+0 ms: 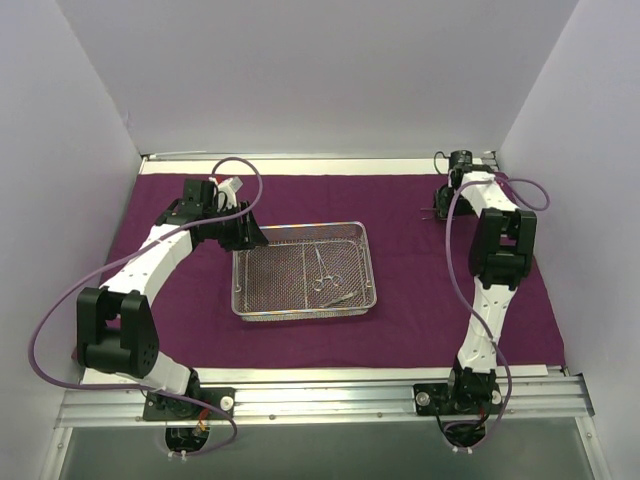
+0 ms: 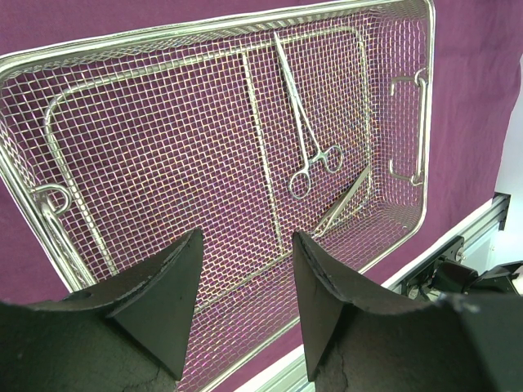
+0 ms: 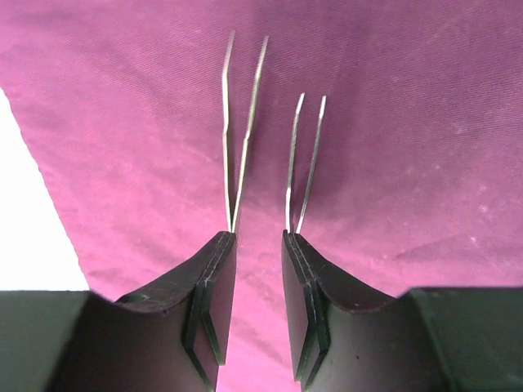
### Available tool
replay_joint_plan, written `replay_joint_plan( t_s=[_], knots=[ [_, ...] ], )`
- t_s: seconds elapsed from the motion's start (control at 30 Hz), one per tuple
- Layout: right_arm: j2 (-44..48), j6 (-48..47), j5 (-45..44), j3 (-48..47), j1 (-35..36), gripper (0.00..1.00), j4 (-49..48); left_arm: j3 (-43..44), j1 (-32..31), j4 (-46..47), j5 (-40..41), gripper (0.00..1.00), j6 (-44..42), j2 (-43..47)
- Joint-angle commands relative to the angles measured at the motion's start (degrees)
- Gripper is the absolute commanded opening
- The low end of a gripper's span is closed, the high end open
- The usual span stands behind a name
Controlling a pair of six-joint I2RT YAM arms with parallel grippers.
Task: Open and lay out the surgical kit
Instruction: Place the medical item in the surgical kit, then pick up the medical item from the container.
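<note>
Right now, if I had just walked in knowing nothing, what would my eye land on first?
The dark purple cloth spread across the workspace, with a silver wire-mesh tray at its middle holding scissor-like instruments in its right half. Then the left gripper, open by the tray's far left corner, and the right gripper at the cloth's far right, two thin tweezer-like tools just ahead of it.

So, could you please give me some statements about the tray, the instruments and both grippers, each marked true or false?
1. The wire-mesh tray sits on the purple cloth. True.
2. The left gripper is shut on the ring-handled forceps. False: its jaws are open and empty above the tray's edge, and the forceps lie inside the tray.
3. Two tweezers lie on the cloth before the right gripper. True.
4. The tray is empty. False: it holds the forceps and another thin instrument.
</note>
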State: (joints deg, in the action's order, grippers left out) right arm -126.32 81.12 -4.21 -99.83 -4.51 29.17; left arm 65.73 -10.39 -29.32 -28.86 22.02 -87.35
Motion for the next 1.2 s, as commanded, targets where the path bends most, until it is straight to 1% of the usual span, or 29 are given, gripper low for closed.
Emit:
replay_joint_plan(
  t_s=[0.0, 0.17, 0.23, 0.3, 0.33, 0.4, 0.43, 0.47, 0.53, 0.57, 0.63, 0.67, 0.7, 0.77, 0.8, 0.87, 0.9, 0.93, 1.03, 1.17],
  knots=[
    [5.20, -3.15, -2.56, -2.12, 0.73, 0.30, 4.05, 0.45, 0.37, 2.25, -1.55, 0.57, -0.40, 1.74],
    [9.07, -12.64, -4.67, -4.05, 4.16, 0.32, 8.00, -1.04, 0.37, 2.78, -1.46, 0.57, 0.30, 2.97],
    [11.87, -18.35, -5.98, -2.92, 7.67, 0.33, 7.84, -1.75, 0.37, 2.87, -1.55, 0.56, 0.39, 3.94],
    [13.81, -24.58, -5.99, -1.86, 10.13, 0.33, 5.04, -2.63, 0.29, 2.69, -1.72, 0.57, 0.30, 5.17],
    [15.30, -30.96, -6.51, -1.86, 13.10, 0.33, 4.59, -2.89, 0.37, 2.43, -1.72, 0.57, 0.22, 5.52],
    [16.80, -38.11, -5.99, -1.33, 16.19, 0.32, 1.79, -3.59, 0.37, 1.81, -1.72, 0.57, -0.22, 6.75],
    [18.55, -41.62, -5.38, -0.11, 19.07, 0.32, 0.90, -3.77, 0.37, 1.64, -1.55, 0.56, -0.40, 7.19],
    [19.61, -48.10, -3.98, 0.60, 20.41, 0.32, -0.07, -4.03, 0.37, 0.94, -1.55, 0.57, -0.75, 7.72],
    [21.55, -54.72, -0.82, 2.35, 22.87, 0.32, -3.23, -4.47, 0.37, 0.15, -1.11, 0.57, -1.10, 9.30],
    [23.21, -60.15, 1.89, 4.01, 25.06, 0.30, -3.76, -4.56, 0.37, -0.73, -0.67, 0.57, -1.45, 9.91],
    [24.97, -65.98, 7.96, 5.26, 26.48, 0.26, -4.39, -5.26, 0.46, -1.52, -0.41, 0.56, -1.45, 11.67],
    [25.25, -68.44, 11.29, 5.61, 27.79, 0.25, -3.51, -5.53, 0.46, -1.70, -0.32, 0.57, -1.11, 12.29],
    [25.33, -74.03, 12.72, 5.53, 28.50, 0.25, -1.42, -5.88, 0.46, -1.88, -0.40, 0.57, -0.93, 13.51],
    [25.51, -79.69, 15.97, 5.61, 30.25, 0.26, 1.05, -7.11, 0.46, -1.88, -0.32, 0.57, -0.14, 15.53],
    [25.69, -85.89, 19.73, 5.96, 30.79, 0.26, 3.42, -7.46, 0.46, -1.88, -0.49, 0.57, 0.04, 16.33],
    [27.09, -91.38, 21.60, 7.01, 32.28, 0.27, 5.10, -8.42, 0.37, -2.23, -0.41, 0.56, 0.48, 18.43],
    [27.88, -95.84, 20.39, 9.63, 34.11, 0.27, 5.02, -8.78, 0.46, -2.23, -0.49, 0.57, 0.48, 19.23],
    [29.36, -97.63, 19.51, 11.05, 35.00, 0.29, 4.85, -9.04, 0.46, -2.32, -0.67, 0.57, 0.65, 19.93],
    [29.56, -101.67, 18.10, 14.04, 37.20, 0.31, 6.51, -10.01, 0.46, -2.93, -0.84, 0.57, 0.83, 22.92],
    [30.69, -104.49, 21.34, 17.30, 39.22, 0.33, 7.48, -10.36, 0.46, -5.13, -0.93, 0.57, 0.13, 25.38]
  ],
)
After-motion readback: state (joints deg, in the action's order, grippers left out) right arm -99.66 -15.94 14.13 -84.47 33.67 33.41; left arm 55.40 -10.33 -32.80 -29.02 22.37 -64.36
